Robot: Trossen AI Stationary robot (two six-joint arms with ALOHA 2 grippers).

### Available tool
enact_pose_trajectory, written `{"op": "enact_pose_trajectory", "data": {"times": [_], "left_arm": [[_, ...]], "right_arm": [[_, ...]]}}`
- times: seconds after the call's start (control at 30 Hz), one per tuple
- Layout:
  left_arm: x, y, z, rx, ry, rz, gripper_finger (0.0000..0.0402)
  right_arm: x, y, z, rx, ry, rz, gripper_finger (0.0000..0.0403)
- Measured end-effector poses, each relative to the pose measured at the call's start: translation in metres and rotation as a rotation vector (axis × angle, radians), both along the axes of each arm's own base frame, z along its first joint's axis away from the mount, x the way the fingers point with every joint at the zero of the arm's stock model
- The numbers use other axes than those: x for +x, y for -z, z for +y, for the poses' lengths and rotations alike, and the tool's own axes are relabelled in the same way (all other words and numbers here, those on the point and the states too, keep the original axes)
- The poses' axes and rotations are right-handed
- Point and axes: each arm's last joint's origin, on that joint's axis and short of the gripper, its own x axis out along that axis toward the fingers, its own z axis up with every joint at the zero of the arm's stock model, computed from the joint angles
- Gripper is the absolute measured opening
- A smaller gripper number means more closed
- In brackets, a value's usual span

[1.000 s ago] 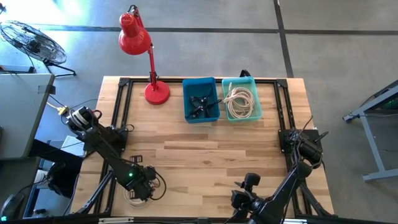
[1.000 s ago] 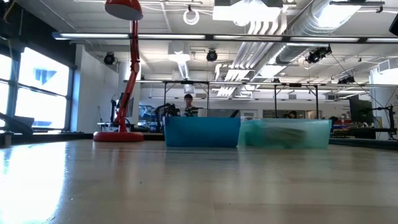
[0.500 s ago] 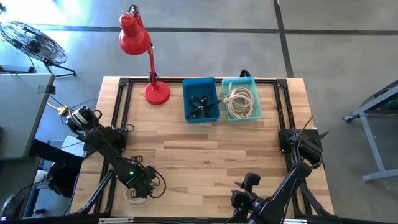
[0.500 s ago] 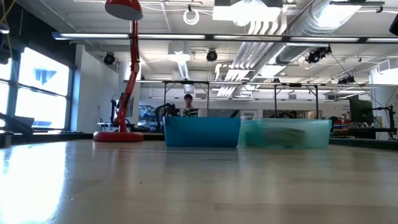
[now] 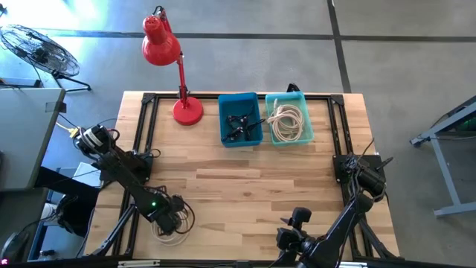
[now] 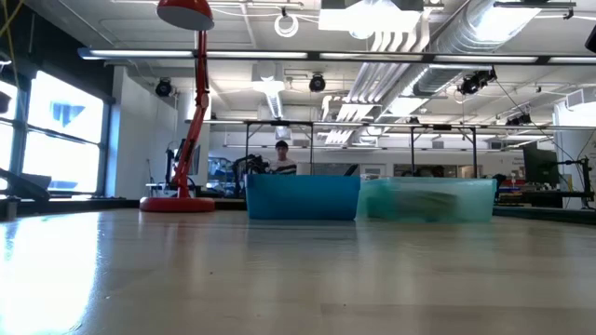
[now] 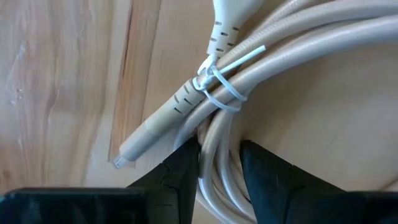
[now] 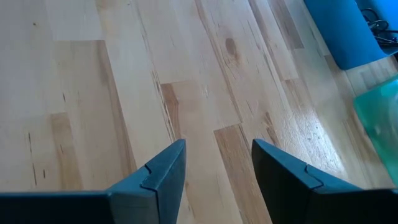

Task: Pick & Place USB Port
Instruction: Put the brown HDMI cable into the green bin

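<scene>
Cable (image 7: 249,74), beige and coiled, lies flat on the table (image 5: 245,193) at the near left edge, its strands cinched by a white tie (image 7: 221,87) so the coil stays one bundle. The left gripper (image 7: 219,163) is down on it, fingers (image 7: 180,171) straddling a few strands, narrow but with a gap either side; I judge it closing on them rather than gripping yet. Taking the coil near the tie makes sense, since the bundle should lift whole instead of unspooling. The plug end (image 7: 134,146) sticks out free beside the fingers.

The right gripper (image 8: 216,163) waits at the near right edge, jaws part open, holding nothing, clear of the work.

Across bare planks, at the far edge, stand two bins side by side: a blue bin (image 5: 239,119) with dark parts, and a teal bin (image 5: 288,117) that already holds pale coiled cables, likely this one's destination. A red lamp (image 5: 175,67) stands left of them.
</scene>
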Motion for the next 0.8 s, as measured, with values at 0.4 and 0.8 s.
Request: {"op": "enact_pose_trajectory", "data": {"times": [0.4, 0.8], "left_arm": [[0.0045, -0.0057, -0.0043, 0.001, 0.046, -0.019, 0.0118], [0.0046, -0.0063, -0.0042, 0.008, 0.043, -0.019, 0.0118]], "right_arm": [[0.0, 0.0001, 0.0, 0.0, 0.0, 0.0, 0.0176], [0.0, 0.0001, 0.0, -0.004, -0.005, 0.003, 0.0176]]}}
